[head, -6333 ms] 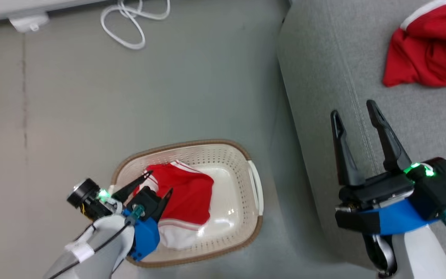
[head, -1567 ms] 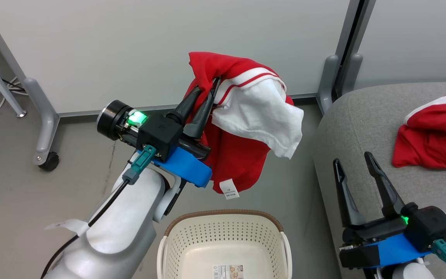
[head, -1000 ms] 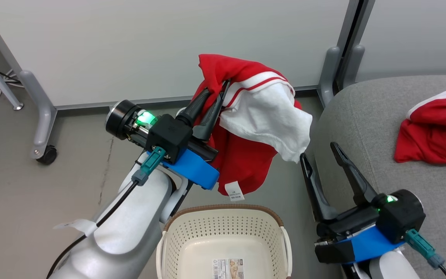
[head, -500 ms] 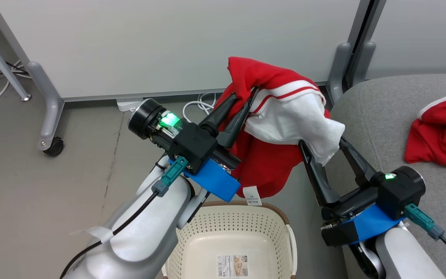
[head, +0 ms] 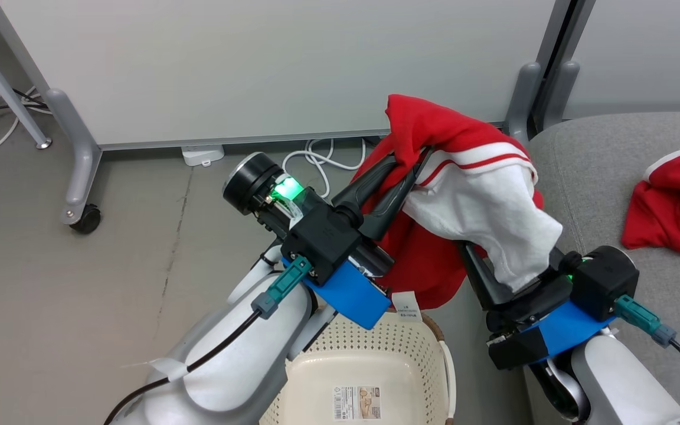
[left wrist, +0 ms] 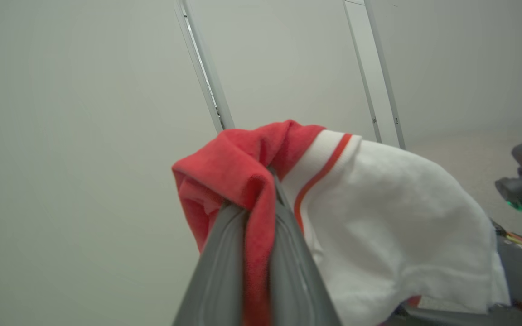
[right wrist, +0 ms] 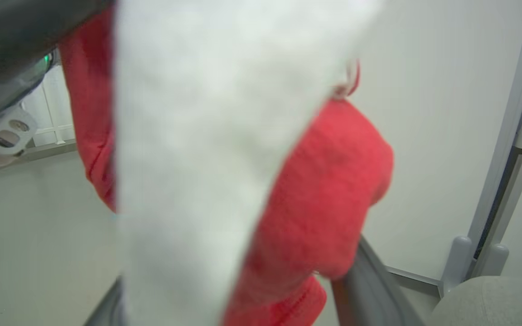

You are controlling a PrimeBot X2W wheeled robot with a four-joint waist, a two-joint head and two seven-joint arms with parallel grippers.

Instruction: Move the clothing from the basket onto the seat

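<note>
My left gripper [head: 409,167] is shut on a fold of red clothing [head: 428,124] and holds it in the air above the floor. The garment's white sleeve [head: 487,218] hangs down over my right gripper [head: 508,251], which is open with the cloth between its spread fingers [head: 477,277]. In the left wrist view the fingers [left wrist: 288,253] pinch the red fold [left wrist: 247,167]. In the right wrist view the sleeve [right wrist: 206,136] hangs close before the lens. The cream basket [head: 411,354] sits below, with no clothing visible in it. Another red garment [head: 676,200] lies on the grey seat [head: 594,171].
A white partition [head: 257,65] on grey legs stands behind, with a caster wheel [head: 86,219] at the left. A white power strip [head: 201,155] and looped cable [head: 316,162] lie on the grey floor. The seat's rounded corner is right beside my right arm.
The left gripper has carried the garment to the right, towards the seat. The right gripper has come up under it, and the sleeve now drapes over its fingers. The head view has also shifted.
</note>
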